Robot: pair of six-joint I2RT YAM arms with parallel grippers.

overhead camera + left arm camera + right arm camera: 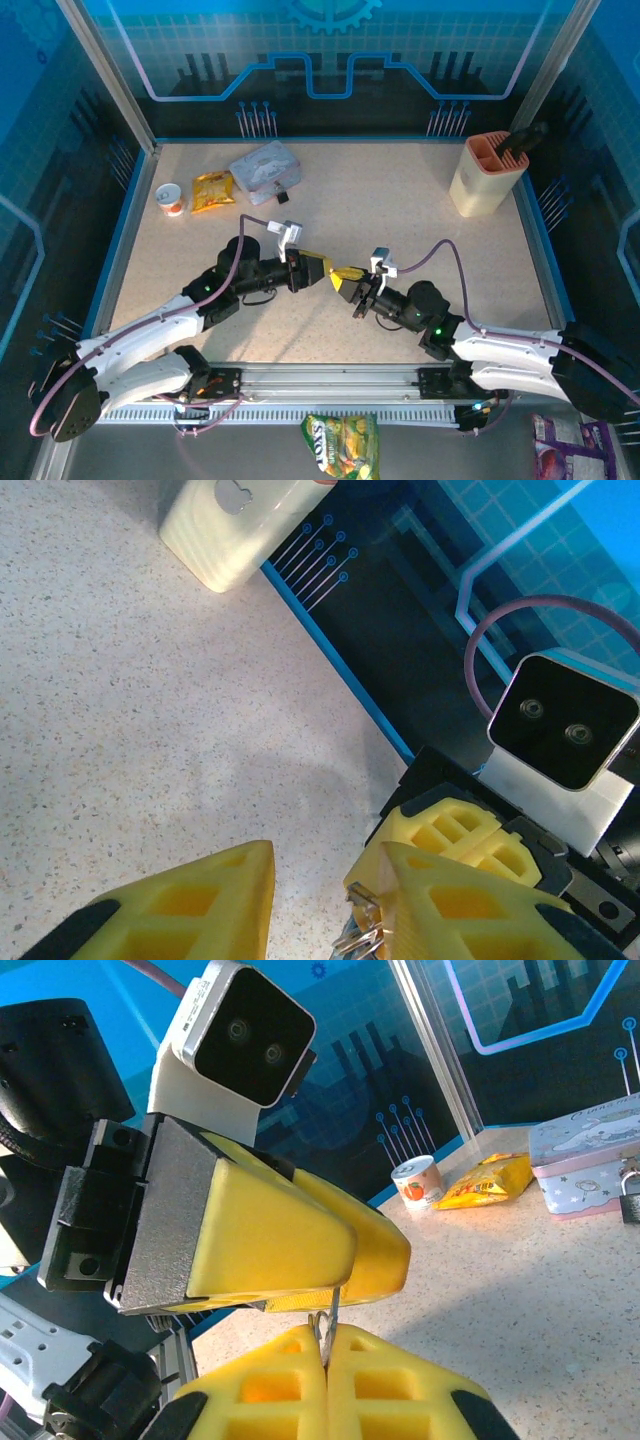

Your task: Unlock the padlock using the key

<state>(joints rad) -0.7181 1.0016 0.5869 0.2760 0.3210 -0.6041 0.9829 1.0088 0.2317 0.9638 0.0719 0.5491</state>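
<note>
The key [328, 1322] is a thin metal sliver on a small ring, standing up out of my right gripper [325, 1338], which is shut on it. My left gripper [328, 870] is open; the key [362, 932] lies against its right finger [450, 910] and a gap shows on the other side. Both grippers meet tip to tip above the table's middle, the left gripper [320, 268] and the right gripper [349, 275]. The padlock [630, 1194], small and dark, sits at the front of the grey-blue tin [590, 1155], far back left on the table [283, 193].
A small cup [170, 198] and a yellow snack packet [212, 190] lie beside the tin [262, 165]. A cream holder [487, 172] with a dark tool in it stands at the back right. A snack bag [340, 445] lies below the table's near rail.
</note>
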